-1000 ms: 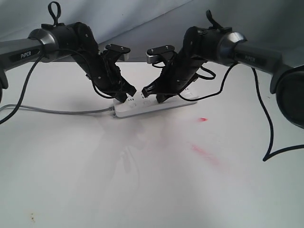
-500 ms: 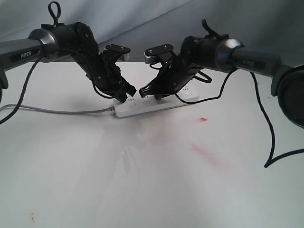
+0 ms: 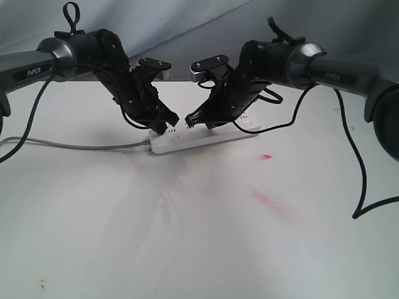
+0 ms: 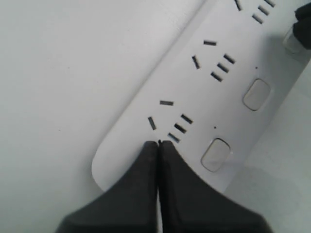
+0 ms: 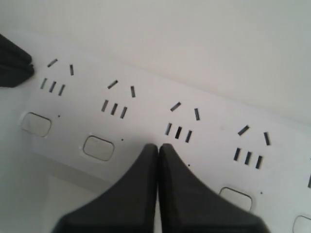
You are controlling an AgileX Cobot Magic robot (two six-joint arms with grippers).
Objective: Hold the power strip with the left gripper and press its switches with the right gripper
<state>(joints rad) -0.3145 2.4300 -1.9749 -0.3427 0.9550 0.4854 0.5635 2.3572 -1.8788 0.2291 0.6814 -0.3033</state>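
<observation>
Left gripper (image 4: 159,143): arm sloped down, fingers pinched together, empty.
Right gripper (image 5: 158,146): arm sloped down, fingers pinched together, empty.
Power strip (image 3: 215,141): lay beneath both tips.
Switches (image 5: 98,147): row ran beside the right tip.

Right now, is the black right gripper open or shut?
Shut: the right gripper shows only a thin seam, over the white plastic power strip.

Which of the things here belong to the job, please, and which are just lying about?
Job: power strip, its switches, left pincer, right pincer.
Lying about: red smears on the table, grey cloth behind.
</observation>
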